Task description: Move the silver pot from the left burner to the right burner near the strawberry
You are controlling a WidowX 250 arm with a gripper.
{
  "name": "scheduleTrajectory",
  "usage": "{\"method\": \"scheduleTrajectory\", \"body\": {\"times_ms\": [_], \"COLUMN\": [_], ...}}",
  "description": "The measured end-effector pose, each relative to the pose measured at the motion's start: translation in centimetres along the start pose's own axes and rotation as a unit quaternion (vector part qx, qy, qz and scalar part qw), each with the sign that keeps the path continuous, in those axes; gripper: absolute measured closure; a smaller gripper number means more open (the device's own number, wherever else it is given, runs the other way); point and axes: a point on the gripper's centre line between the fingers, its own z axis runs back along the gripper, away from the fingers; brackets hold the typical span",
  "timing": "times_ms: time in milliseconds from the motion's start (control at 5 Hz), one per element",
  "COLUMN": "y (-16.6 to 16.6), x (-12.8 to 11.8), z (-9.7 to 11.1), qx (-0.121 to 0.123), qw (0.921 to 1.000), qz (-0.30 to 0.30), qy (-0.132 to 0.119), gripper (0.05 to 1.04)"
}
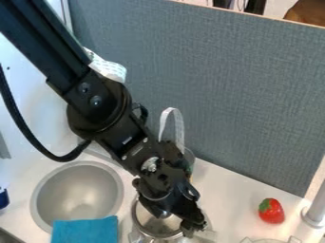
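1 round silver basin (77,192), 1 metal-rimmed vessel (151,227), 1 blue cloth (86,230), 1 strawberry (272,211), 1 grey partition (215,90), 1 metal post (315,212)

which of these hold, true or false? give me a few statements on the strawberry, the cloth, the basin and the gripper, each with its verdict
1. The strawberry is to the right of the gripper in the picture. True.
2. The blue cloth is at the lower edge of the round silver basin. True.
3. The gripper hangs over the middle of the round silver basin. False: it is to the right of it, at the right side of another round metal vessel.
4. The strawberry lies on the blue cloth. False: it lies on the white counter, apart from the cloth.
5. A grey partition stands behind the counter. True.
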Motion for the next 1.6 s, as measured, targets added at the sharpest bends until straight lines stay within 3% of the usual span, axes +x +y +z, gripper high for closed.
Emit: {"method": "scheduleTrajectory", "body": {"times_ms": [400, 600, 1000, 1600], "y": [0.8, 2.2, 3.0, 2.9], "x": [-2.2, -3.1, -4.9, -4.5], "z": [-2.0, -3.1, -4.2, -4.3], "qx": [0.029, 0.048, 0.063, 0.060], "qw": [0.9960, 0.9935, 0.9924, 0.9934], "qz": [0.022, 0.034, 0.023, 0.014], "qy": [0.081, 0.097, 0.103, 0.097], "gripper": [0.083, 0.083, 0.083, 0.083]}}
